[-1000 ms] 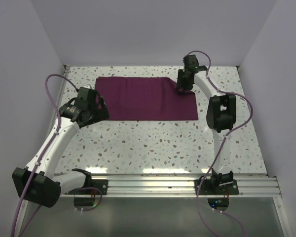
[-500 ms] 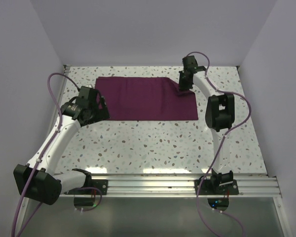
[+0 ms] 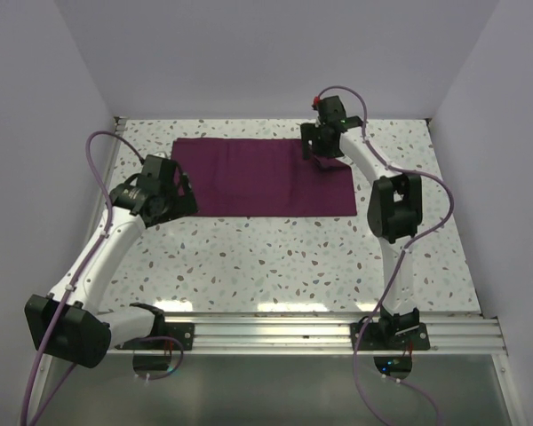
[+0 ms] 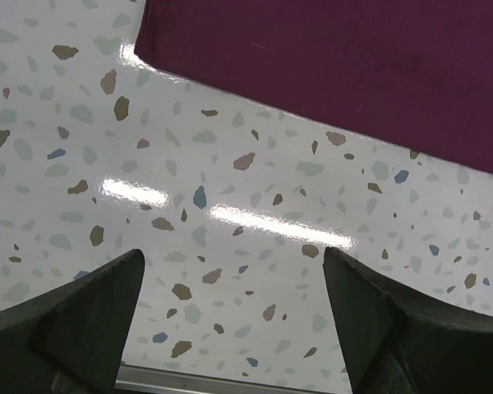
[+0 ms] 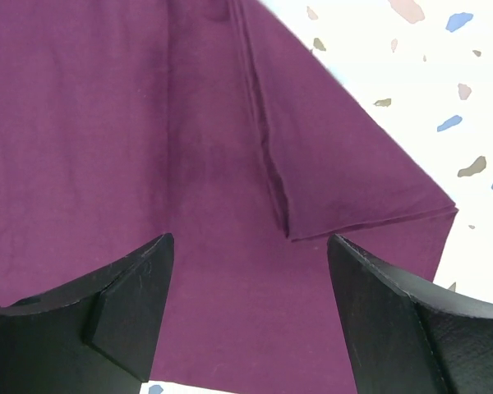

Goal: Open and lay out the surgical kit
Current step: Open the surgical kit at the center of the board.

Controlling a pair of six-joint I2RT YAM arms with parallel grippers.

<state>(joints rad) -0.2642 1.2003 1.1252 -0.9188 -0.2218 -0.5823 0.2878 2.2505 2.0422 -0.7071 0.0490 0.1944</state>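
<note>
R claw (image 5: 248, 242) is wide open, holding nothing, right over a folded flap (image 5: 345, 180) near the far right corner of the purple cloth (image 3: 249, 177). Cloth lies long left-to-right. L claw (image 4: 230, 263), open too, hangs just beside its near left corner.

Seen from above, the left gripper (image 3: 171, 202) covers the near-left corner of the maroon cloth wrap (image 3: 258, 177); the right gripper (image 3: 314, 153) hides its far-right corner. Both wrist views cut the cloth off at the frame edges.

Speckled tabletop (image 3: 275, 257), metal rail (image 3: 275, 333), pale walls (image 3: 249, 53)
</note>
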